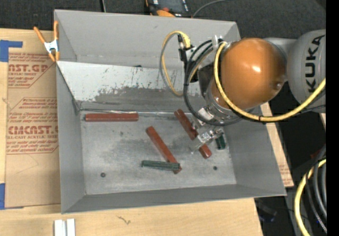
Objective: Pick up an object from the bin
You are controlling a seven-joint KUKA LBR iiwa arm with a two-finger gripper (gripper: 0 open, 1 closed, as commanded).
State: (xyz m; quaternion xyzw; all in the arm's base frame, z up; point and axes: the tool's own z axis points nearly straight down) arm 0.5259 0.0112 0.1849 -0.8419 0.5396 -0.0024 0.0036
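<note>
The tool [210,138] hangs low near the bin's [132,34] right wall, just beside a reddish-brown stick [185,123]. Its opening cannot be told.

Long flat red-brown stick [111,117] left of centre; shorter red-brown bar [160,145] slanting mid-frame, lower end touching a dark green stick [159,165]; orange-and-black device [167,3] top centre.
</note>
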